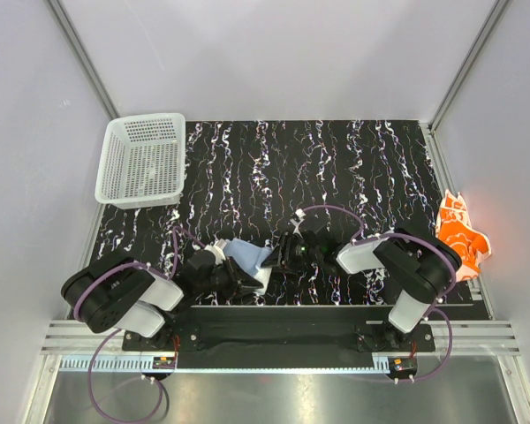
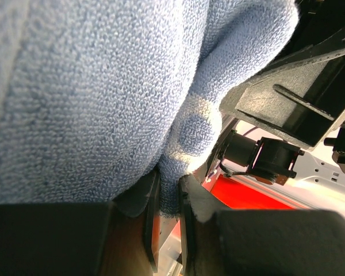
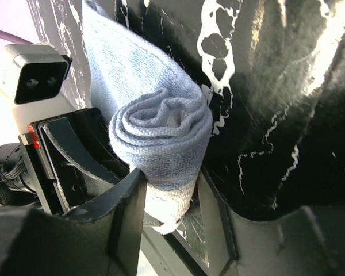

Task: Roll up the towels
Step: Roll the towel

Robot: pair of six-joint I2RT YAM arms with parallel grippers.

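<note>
The light blue towel (image 1: 246, 254) lies near the front edge of the table between both grippers, partly rolled. In the right wrist view its rolled end (image 3: 161, 129) shows a spiral, and my right gripper (image 3: 169, 187) is closing on it, one jaw on each side. In the left wrist view the towel (image 2: 103, 98) fills the upper left of the frame, and my left gripper (image 2: 169, 192) is shut on a fold of it. From above, the left gripper (image 1: 250, 281) and right gripper (image 1: 280, 257) nearly touch. The orange flower-print towel (image 1: 462, 231) lies crumpled at the table's right edge.
A white perforated basket (image 1: 143, 159) stands at the back left corner of the black marbled mat (image 1: 336, 168). Grey walls close in the left, right and back. The metal rail (image 1: 274, 336) with both arm bases runs just in front of the towel.
</note>
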